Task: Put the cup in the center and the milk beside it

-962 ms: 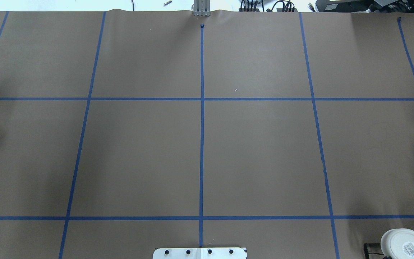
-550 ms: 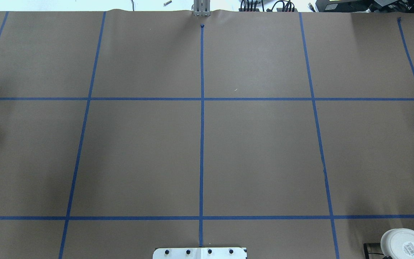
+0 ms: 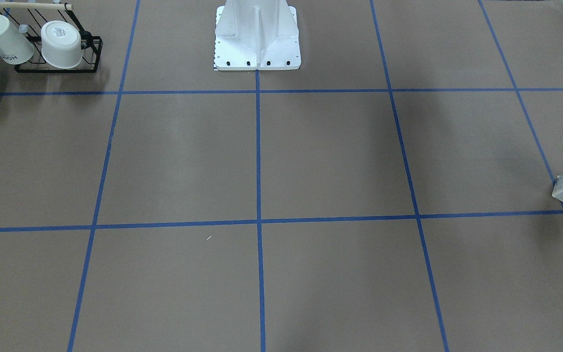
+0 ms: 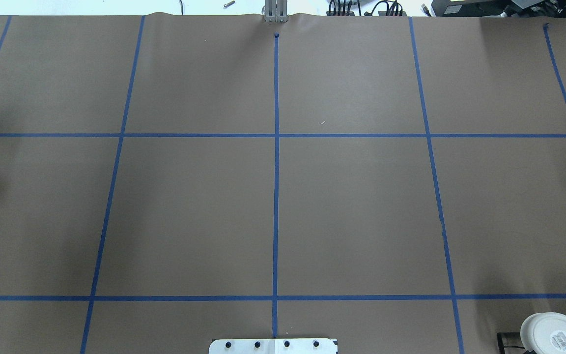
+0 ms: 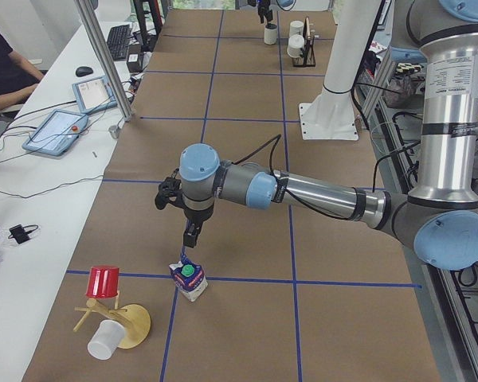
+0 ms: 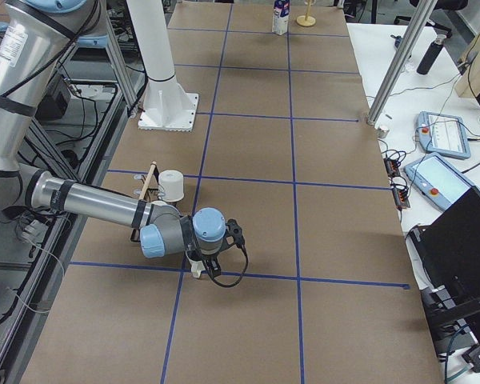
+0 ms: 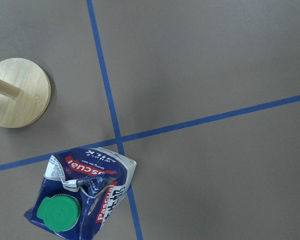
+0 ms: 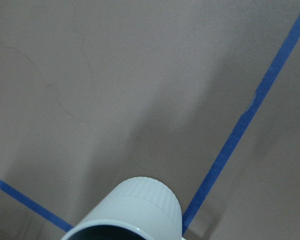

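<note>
Noting matt brown paper sheeting [image 4: 361, 196], faintly creased. Recording smooth blue tape [image 4: 276, 196]. Logging the milk [image 7: 85, 192] as glossy printed card, crumpled, with a smooth green plastic cap [image 7: 59, 214]. Marking the cup [image 8: 135, 207] as smooth white, finely ribbed at the rim. Registering pale bare wood on the round base [image 7: 17, 92].

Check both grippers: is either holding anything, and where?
Left gripper hangs clear above the milk, holding nothing. Right gripper is at the cup; grip cannot be told.

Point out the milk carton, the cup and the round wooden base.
milk carton [image 7: 85, 192], left wrist view, on its blue printed panel.
cup [image 8: 140, 205], right wrist view, on its ribbed outer wall.
round wooden base [image 7: 30, 107], left wrist view, on the bare disc.
</note>
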Tool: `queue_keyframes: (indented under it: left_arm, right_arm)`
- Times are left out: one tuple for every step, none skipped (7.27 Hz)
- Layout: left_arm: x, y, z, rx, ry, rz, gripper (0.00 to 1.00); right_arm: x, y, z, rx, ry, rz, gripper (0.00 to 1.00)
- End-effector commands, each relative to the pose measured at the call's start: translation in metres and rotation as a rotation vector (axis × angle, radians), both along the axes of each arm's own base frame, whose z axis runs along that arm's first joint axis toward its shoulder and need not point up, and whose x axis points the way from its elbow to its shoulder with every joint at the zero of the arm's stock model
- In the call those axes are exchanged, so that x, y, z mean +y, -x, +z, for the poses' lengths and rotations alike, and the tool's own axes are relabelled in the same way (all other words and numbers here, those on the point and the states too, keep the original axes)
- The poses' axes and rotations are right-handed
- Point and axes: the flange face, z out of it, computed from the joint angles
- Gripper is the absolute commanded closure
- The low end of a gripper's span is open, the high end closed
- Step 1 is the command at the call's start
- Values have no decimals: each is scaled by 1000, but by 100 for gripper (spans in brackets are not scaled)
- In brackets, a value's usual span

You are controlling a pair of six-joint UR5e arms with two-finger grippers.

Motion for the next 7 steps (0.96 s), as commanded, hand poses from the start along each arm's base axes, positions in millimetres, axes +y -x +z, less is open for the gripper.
queue_keyframes:
  left_arm:
    - [0,0,1,0,3,-1,1]
    - [0,0,4,0,9,0,1]
    - [0,0,4,1,10,1,1]
    - [0,-1,3,14,9,4,1]
    - [0,-1,5,17,10,7,1]
    - [0,-1,6,17,14,7,1]
    - [0,-1,8,18,16,8,1]
  right_arm:
    - [8,-2,3,-4,-13,-14,0]
    - [9,-1,6,-2,-11,-19,0]
    - [8,-1,9,12,-13,-22,1]
    - [8,0,11,21,-12,-27,25]
    - [8,0,14,23,-8,-28,78]
    - [7,1,11,18,-24,-32,100]
    - [7,1,11,14,-18,-28,100]
